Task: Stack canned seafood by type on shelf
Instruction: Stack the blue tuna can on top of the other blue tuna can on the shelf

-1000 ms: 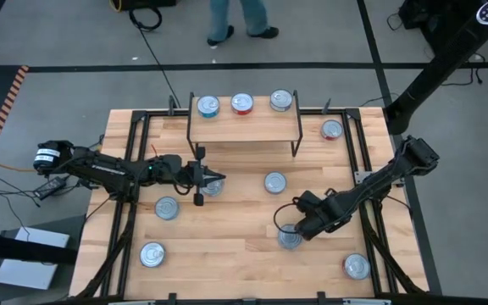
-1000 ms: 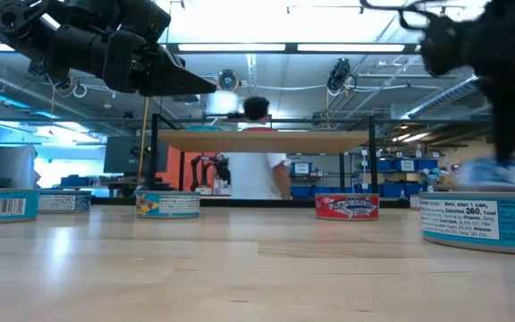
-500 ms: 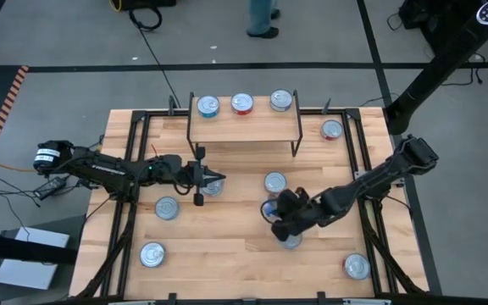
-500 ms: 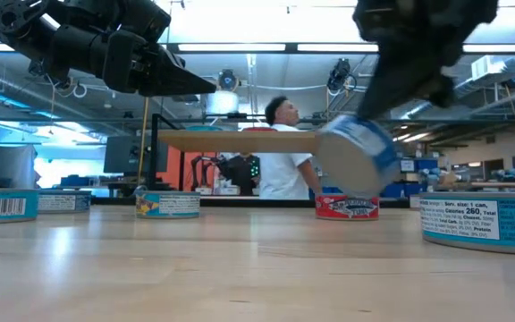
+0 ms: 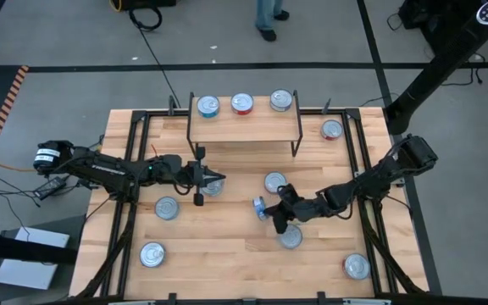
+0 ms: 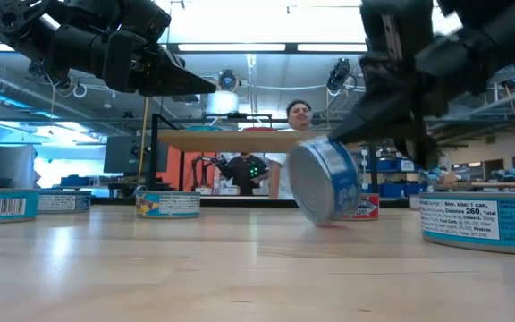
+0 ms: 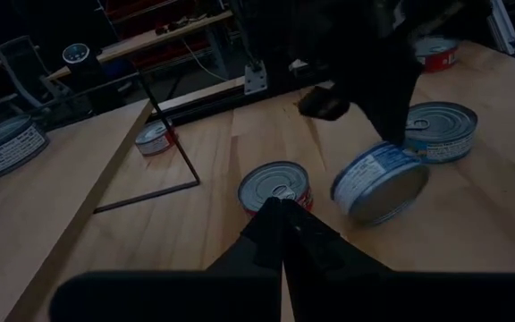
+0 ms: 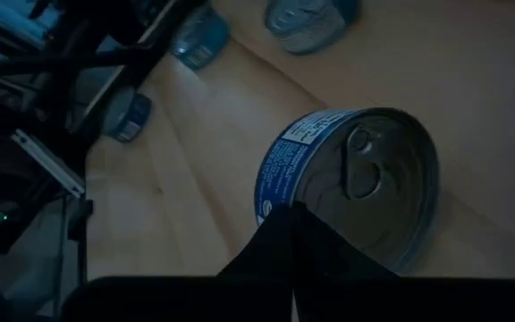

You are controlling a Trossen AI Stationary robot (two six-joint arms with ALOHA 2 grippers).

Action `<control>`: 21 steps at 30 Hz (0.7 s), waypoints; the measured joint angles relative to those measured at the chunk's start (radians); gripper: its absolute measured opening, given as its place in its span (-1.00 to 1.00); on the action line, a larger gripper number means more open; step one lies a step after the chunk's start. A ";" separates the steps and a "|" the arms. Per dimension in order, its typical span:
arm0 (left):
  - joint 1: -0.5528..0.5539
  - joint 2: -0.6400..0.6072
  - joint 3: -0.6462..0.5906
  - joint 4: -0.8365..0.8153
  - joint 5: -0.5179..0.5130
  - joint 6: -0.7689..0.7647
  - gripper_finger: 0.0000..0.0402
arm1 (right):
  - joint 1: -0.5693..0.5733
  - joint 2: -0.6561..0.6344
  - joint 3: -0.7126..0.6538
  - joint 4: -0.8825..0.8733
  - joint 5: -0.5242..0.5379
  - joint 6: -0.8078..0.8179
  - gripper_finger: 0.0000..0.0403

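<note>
Blue-labelled can point(image 5: 261, 207) stands tipped on its edge on the table in front of the shelf point(image 5: 245, 124), just beside the right gripper point(image 5: 276, 222), whose fingers are together and holding nothing. Left gripper point(image 5: 220, 179) hangs closed and empty over a can point(image 5: 213, 186) before the shelf's left legs.

A blue-and-white label is seen on the tipped can point(image 6: 326, 180) (silver lid), a red one point(image 5: 242, 104) on the pale-wood shelf point(image 5: 244, 129).

Nutrition text is read on the teal can point(image 6: 494, 222) at the low view's right edge, well to the side of the right gripper point(image 6: 392, 134): "Serv. size: 1 can", "Calories 260", "Protein". A barcode is seen on the far-left can point(image 6: 3, 205). Other labels are illegible.
</note>
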 joint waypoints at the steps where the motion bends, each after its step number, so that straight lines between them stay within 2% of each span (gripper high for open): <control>1: 0.000 0.000 0.000 0.000 0.000 0.000 -0.97 | 0.000 0.000 -0.013 0.009 0.003 0.015 -1.00; 16: 0.000 0.000 0.000 0.000 0.000 0.004 -0.97 | 0.000 -0.002 -0.046 0.011 -0.001 0.053 -0.96; 21: 0.000 0.000 0.000 0.000 0.000 0.004 -0.97 | 0.000 -0.001 -0.046 0.008 -0.005 0.051 -0.90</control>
